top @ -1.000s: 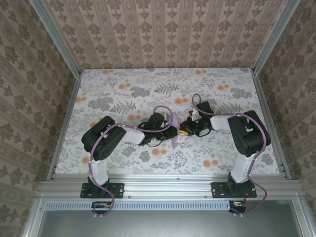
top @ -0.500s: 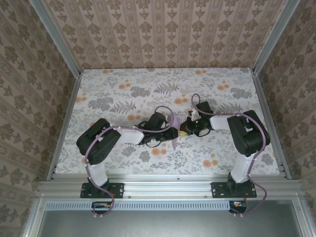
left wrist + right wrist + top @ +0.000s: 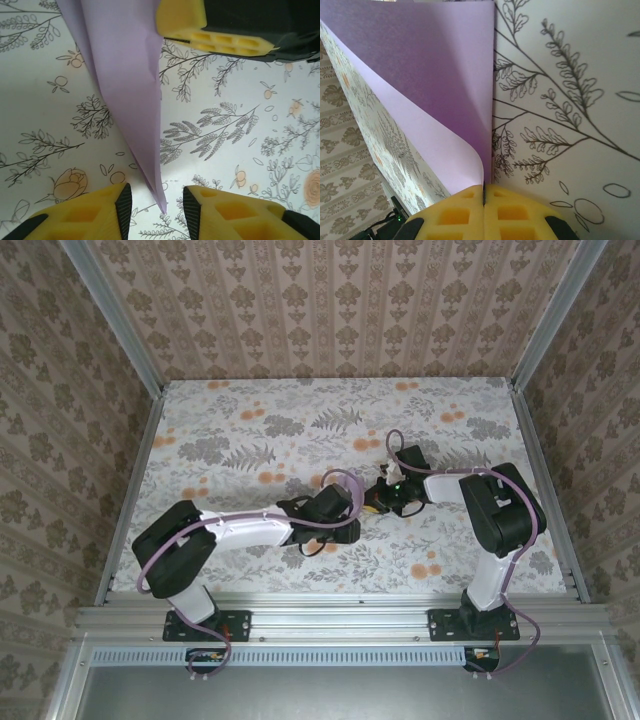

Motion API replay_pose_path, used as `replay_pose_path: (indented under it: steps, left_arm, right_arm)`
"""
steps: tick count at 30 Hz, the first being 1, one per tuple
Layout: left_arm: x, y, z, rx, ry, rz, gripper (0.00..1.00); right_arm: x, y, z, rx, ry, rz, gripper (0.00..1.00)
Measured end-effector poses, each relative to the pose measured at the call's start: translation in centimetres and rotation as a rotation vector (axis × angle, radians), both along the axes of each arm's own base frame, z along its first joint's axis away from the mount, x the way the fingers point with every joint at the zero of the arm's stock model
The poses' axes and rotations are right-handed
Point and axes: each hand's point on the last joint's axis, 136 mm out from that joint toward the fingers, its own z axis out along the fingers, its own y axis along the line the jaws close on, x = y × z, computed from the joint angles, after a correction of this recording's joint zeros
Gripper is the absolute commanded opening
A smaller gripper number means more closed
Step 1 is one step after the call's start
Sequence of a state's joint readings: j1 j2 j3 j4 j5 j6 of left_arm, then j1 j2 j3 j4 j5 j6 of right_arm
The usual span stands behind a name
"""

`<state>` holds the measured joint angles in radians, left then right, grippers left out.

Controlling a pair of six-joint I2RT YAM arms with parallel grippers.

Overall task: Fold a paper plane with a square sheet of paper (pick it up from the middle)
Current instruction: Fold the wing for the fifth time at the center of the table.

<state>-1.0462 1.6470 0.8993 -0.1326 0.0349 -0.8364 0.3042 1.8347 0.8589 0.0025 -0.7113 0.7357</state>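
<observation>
My right claw (image 3: 484, 192) was clamped shut on an edge of the paper plane (image 3: 127, 75), holding it over the worktop (image 3: 250, 125) between the two arms. My left claw (image 3: 156, 206) stood partly spread, a jaw on either side of the pointed tip and apparently clear of it. I judged the paper light, limp and easily creased, best pinched along its folded spine. Its long axis ran from the right claw to the left, with the nose toward the left.

White-and-black arms (image 3: 245, 530) carry looped purple cables (image 3: 343, 474) and yellow, hollow-celled gripper fingers (image 3: 235, 220).
</observation>
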Motion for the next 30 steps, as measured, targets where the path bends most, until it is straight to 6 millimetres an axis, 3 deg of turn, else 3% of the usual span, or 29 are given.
replay_pose_path:
  steps: [10, 30]
  left_arm:
    - [0.1, 0.4, -2.6, 0.106, -0.003, 0.01, 0.3]
    - [0.3, 0.2, -3.3, 0.272, -0.073, -0.075, 0.2]
  right_arm:
    - [0.1, 0.3, 0.2, 0.001, -0.005, 0.006, 0.0]
    - [0.3, 0.6, 0.6, -0.005, -0.021, 0.022, 0.0]
